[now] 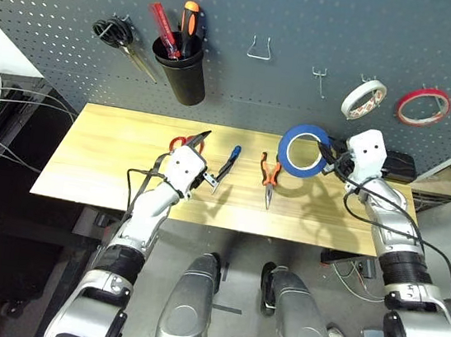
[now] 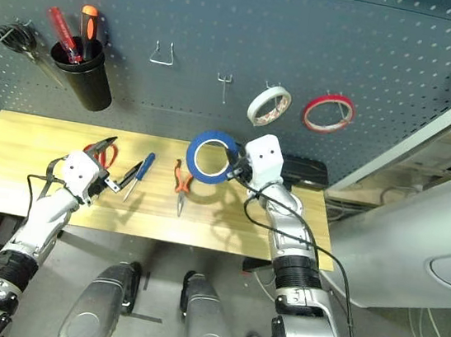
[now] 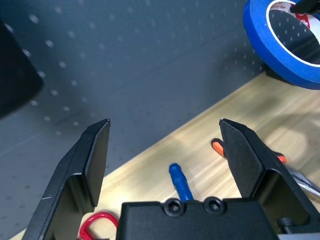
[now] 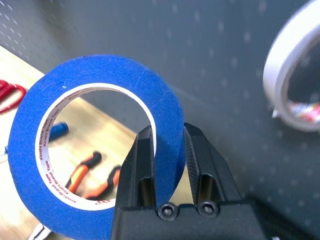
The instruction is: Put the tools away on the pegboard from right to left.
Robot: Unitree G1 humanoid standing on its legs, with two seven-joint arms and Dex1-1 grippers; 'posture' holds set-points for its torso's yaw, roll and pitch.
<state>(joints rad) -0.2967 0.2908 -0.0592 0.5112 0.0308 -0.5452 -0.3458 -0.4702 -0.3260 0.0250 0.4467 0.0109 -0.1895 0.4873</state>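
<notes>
My right gripper (image 4: 167, 142) is shut on the rim of the wide blue tape roll (image 4: 105, 70), holding it upright above the table's right part, close to the pegboard (image 1: 271, 12). The orange-and-black pliers (image 1: 270, 174) lie on the wooden table (image 1: 100, 173) near the middle. To their left lie the blue-handled screwdriver (image 1: 229, 163) and then the red-handled scissors (image 1: 181, 141). My left gripper (image 1: 207, 163) hovers open well above the table between the scissors and the screwdriver, with nothing between its fingers (image 3: 95, 155).
On the pegboard hang a white tape roll (image 1: 364, 98) and a red tape roll (image 1: 422, 105) at the right. Bare metal hooks (image 1: 260, 50) sit mid-board. A black cup (image 1: 182, 71) with tools and black-handled scissors (image 1: 114, 33) are at the left.
</notes>
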